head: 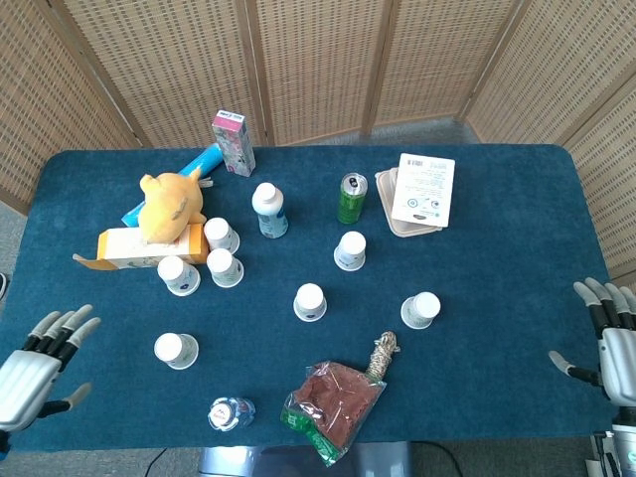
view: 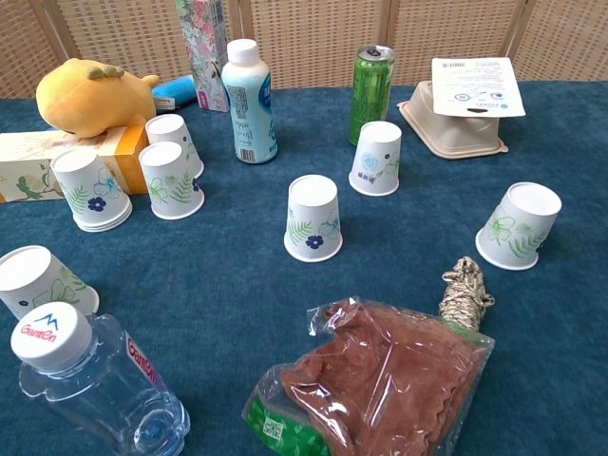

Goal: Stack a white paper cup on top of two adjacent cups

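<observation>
Hovering over the near-left corner of the blue table (head: 497,229), the left hand (head: 38,360) holds nothing, its fingers spread apart; the right hand (head: 614,343) sits at the near-right edge, likewise bare with fingers splayed, and neither shows in the chest view; nearest the left hand stands an upturned white paper cup (head: 176,349), with a clear water bottle (head: 230,412) lying just beyond it toward the front edge; further in, three floral paper cups cluster beside the orange tissue box (head: 134,245): one cup (head: 178,274) and a second cup (head: 225,267) close side by side, a third cup (head: 221,235) just behind them; a yellow plush toy (head: 171,204) rests on the box; near the middle stand a lone cup (head: 310,301), another cup (head: 350,250) behind it and a cup (head: 421,309) to the right; a bag of brown cloth (head: 333,397) and a coil of rope (head: 384,354) lie at the front; a white bottle (head: 269,210), a green can (head: 352,198) and a lidded takeaway box (head: 417,194) stand toward the back.
</observation>
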### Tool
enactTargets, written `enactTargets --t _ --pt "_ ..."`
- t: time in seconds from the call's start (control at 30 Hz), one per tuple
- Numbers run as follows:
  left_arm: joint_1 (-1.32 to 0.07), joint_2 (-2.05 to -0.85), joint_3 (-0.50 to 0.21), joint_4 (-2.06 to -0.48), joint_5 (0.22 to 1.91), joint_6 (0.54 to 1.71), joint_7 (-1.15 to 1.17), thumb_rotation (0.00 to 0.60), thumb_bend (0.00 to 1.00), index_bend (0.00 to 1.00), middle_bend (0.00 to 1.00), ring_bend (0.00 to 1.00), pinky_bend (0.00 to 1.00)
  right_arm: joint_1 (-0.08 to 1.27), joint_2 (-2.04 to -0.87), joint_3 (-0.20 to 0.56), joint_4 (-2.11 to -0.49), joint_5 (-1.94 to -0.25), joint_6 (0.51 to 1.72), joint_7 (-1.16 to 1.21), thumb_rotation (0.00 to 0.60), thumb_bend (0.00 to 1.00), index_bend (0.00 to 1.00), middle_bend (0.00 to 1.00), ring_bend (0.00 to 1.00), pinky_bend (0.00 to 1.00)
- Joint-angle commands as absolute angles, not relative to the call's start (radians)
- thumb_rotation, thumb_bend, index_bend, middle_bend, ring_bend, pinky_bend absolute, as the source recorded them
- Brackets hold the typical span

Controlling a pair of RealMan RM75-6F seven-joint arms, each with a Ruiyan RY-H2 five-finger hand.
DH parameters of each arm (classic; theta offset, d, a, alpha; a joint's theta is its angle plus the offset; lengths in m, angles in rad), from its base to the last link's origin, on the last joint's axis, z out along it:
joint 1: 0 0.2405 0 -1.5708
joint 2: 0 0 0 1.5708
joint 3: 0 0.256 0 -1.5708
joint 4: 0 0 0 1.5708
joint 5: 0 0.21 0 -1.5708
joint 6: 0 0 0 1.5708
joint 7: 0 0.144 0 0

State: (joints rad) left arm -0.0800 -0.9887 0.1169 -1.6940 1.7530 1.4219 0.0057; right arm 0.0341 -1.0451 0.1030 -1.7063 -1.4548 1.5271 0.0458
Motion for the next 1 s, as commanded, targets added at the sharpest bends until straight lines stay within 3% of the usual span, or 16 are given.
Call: enactTargets --t 0.03,0.27,0.57,0.63,0.7,0.83,0.9,1.0 --pt "-0.137 -1.031 0.093 -1.733 1.678 1.303 0.099 0.600 0.30 0.00 0.00 0.00 0.00 0.034 -1.045 0.102 -1.705 -1.456 1.527 0.045 0.600 0.07 0.11 0.00 0.00 0.00" --pt "-0.209 -1.113 0.054 -1.789 1.553 1.151 0.289 0.600 0.30 0.00 0.00 0.00 0.00 0.034 -1.042 0.105 -1.704 -1.450 1.523 0.062 0.600 0.07 0.11 0.00 0.00 0.00" --pt "-0.260 -1.237 0.018 -1.821 1.394 1.081 0.535 0.600 0.30 0.00 0.00 0.00 0.00 0.033 -1.036 0.107 -1.699 -1.444 1.518 0.082 0.600 0.06 0.11 0.00 0.00 0.00" --pt "-0.267 -1.263 0.013 -1.826 1.371 1.085 0.576 0.600 0.30 0.01 0.00 0.00 0.03 0.034 -1.035 0.108 -1.698 -1.442 1.517 0.088 0.600 0.06 0.11 0.00 0.00 0.00" --pt "-0.272 -1.283 0.010 -1.828 1.354 1.091 0.607 0.600 0.30 0.04 0.02 0.02 0.13 0.034 -1.034 0.109 -1.696 -1.439 1.515 0.092 0.600 0.06 0.11 0.00 0.00 0.00" --pt "-0.281 -1.328 0.003 -1.823 1.337 1.116 0.657 0.600 0.31 0.18 0.21 0.21 0.33 0.035 -1.034 0.111 -1.693 -1.434 1.511 0.097 0.600 0.06 0.11 0.00 0.00 0.00" --pt "-0.280 -1.345 0.004 -1.817 1.345 1.134 0.665 0.600 0.32 0.23 0.32 0.31 0.39 0.035 -1.034 0.111 -1.691 -1.432 1.509 0.099 0.600 0.06 0.11 0.00 0.00 0.00" --pt "-0.278 -1.366 0.008 -1.807 1.353 1.161 0.683 0.600 0.33 0.26 0.39 0.37 0.43 0.036 -1.034 0.112 -1.689 -1.430 1.506 0.101 0.600 0.06 0.11 0.00 0.00 0.00"
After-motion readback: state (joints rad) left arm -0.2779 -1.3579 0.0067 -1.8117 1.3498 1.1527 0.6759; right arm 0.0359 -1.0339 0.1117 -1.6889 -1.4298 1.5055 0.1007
